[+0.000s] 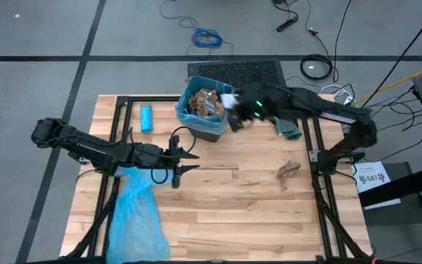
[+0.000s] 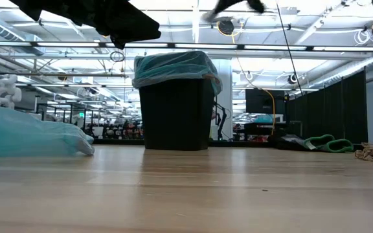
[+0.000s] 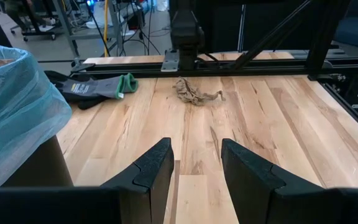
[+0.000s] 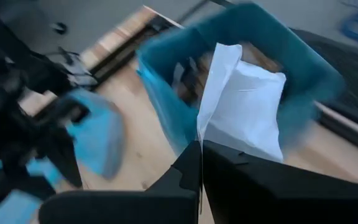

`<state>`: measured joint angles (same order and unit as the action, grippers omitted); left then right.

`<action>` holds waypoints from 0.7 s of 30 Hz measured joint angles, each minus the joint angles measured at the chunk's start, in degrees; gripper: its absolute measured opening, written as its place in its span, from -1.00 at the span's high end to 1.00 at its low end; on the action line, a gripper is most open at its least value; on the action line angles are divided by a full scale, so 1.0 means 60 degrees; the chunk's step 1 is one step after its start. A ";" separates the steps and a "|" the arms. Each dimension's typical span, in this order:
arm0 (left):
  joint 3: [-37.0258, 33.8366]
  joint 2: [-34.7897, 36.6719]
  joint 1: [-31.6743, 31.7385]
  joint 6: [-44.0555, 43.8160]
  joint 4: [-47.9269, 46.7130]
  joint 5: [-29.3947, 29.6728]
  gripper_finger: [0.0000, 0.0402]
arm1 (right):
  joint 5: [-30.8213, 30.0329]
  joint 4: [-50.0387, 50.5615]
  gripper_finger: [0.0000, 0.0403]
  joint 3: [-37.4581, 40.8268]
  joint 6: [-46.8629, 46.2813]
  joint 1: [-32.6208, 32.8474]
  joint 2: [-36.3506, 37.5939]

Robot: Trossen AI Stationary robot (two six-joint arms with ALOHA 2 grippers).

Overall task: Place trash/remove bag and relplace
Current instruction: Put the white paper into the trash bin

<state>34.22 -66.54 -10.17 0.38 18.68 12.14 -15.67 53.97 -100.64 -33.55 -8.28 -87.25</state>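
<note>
Right now the trash-loading step is in hand. The right gripper [image 4: 201, 146] has its fingers pressed together on a white paper scrap [image 4: 241, 106], which stands up from the fingertips in the middle of the right wrist view. In the high view that gripper [image 1: 234, 105] sits just right of the bin [image 1: 196, 125], upper centre of the frame, with the white paper scrap [image 1: 229, 100] at or just over the bin's right rim; whether it is fully above the opening I cannot tell.

The bin is lined with a light-blue bag [image 2: 173, 68] whose edge folds over the rim, and brown and white wads already fill it close to the top. One brown paper wad [image 1: 289, 170] lies apart on the table [image 1: 233, 213], right of centre in the high view. A dark glove with a green cuff [image 3: 98, 87] lies near the bin, and a small blue oblong [image 1: 146, 118] lies left of it.

The left gripper [image 3: 196, 165] waits left of centre in the high view, fingers spread with nothing between them. A loose blue bag [image 1: 134, 213], likely the replacement liner, lies at the lower left.

Next, I judge, the right gripper should move squarely over the opening and release. Since the bin looks nearly full, the scrap could perch on top or slide off. The brown wad remains to be collected before the bag swap.
</note>
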 joint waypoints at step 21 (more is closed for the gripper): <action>0.0000 0.0000 -0.0001 -0.0004 -0.0055 0.0004 0.30 | 0.3560 -0.2378 0.90 -0.2022 0.1027 -0.2687 -0.4956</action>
<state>34.22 -66.54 -10.17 0.36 18.35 12.16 5.69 39.71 -112.77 -27.38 -24.40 -116.99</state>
